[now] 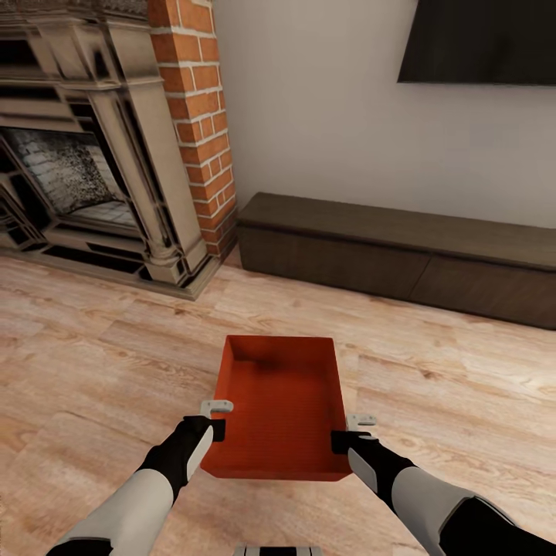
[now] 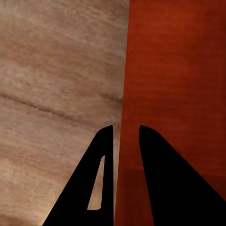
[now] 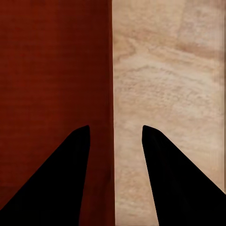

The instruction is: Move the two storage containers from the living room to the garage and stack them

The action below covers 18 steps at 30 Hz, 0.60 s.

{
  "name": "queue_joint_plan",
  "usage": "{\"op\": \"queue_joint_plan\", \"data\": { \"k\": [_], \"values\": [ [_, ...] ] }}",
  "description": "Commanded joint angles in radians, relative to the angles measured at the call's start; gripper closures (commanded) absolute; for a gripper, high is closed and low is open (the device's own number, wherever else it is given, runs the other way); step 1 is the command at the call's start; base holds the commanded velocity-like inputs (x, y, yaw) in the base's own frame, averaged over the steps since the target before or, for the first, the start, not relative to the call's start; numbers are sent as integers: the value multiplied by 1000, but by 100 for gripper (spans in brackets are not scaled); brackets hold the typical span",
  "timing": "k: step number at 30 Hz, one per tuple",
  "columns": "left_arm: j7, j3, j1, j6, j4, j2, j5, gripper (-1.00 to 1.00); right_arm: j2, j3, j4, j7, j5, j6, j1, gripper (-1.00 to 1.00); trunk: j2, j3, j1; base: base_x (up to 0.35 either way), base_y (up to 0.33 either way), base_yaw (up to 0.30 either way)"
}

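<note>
— Matt orange-red plastic on the storage container (image 1: pixel 282 401), finely ribbed across the bottom?
— Yes. Pale grainy wood planks for the floor (image 1: pixel 108 347); rough red brick (image 1: pixel 197 116) beside carved stone; smooth dark wood cabinet (image 1: pixel 401 255).

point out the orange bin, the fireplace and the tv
orange bin (image 1: pixel 279 401), head view, on its textured bottom
fireplace (image 1: pixel 73 166), head view, on its firebox opening
tv (image 1: pixel 479 38), head view, on its black screen

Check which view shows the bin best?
Head view: the whole bin shows, open top up, over the wood floor, left gripper and right gripper at its side walls. Both wrist views show just a strip of one wall straddled by the fingers.
</note>
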<state>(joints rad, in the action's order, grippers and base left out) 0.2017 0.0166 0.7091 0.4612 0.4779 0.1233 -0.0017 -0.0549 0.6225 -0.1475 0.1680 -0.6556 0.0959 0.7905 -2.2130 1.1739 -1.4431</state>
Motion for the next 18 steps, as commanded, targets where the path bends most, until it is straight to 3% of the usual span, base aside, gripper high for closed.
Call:
{"op": "queue_joint_plan", "data": {
  "k": [1,18],
  "values": [
    [7,-12,0,7,-7,-11,5,100,7,6,-6,3,10,6,1,100,7,-3,4,0,0,0],
    [9,-12,0,7,-7,-10,5,100,7,6,-6,2,10,8,1,100,126,-56,69,0,0,0]
  ]
}}
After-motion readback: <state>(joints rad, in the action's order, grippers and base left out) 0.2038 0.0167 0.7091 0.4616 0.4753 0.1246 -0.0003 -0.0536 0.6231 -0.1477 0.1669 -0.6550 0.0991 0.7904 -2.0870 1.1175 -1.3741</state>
